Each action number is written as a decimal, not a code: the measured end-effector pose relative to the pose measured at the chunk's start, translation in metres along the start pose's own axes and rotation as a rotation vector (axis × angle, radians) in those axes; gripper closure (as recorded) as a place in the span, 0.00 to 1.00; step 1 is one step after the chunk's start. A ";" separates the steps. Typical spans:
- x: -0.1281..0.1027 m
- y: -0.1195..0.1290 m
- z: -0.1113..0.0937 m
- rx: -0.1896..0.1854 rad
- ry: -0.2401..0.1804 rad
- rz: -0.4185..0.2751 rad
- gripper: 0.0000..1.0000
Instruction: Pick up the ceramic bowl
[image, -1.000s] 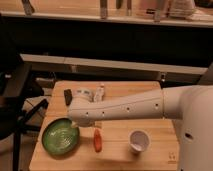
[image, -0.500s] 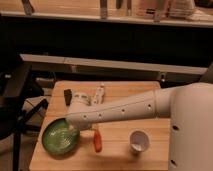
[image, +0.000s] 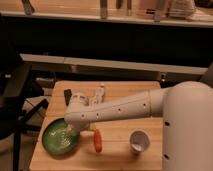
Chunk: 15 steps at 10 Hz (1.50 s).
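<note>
The ceramic bowl (image: 59, 139) is wide, shallow and green, with a paler centre. It sits at the front left corner of the wooden table (image: 120, 90). My white arm reaches in from the right across the table. My gripper (image: 71, 130) hangs below the arm's rounded end, right over the bowl's right rim. The wrist hides most of it, and I cannot tell whether it touches the bowl.
An orange carrot-like item (image: 98, 141) lies just right of the bowl. A small white cup (image: 139, 141) stands at the front right. A black object (image: 67, 94) and a pale bottle (image: 99, 93) lie behind the arm. A dark chair (image: 15, 100) stands to the left.
My arm has moved down a little, bringing the gripper lower over the bowl's right rim. The bowl, cup and orange item have not moved.
</note>
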 end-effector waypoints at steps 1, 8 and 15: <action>0.000 0.000 0.002 0.003 -0.007 -0.006 0.20; 0.002 -0.005 0.010 0.018 -0.055 -0.070 0.20; 0.001 -0.006 0.022 0.025 -0.083 -0.110 0.20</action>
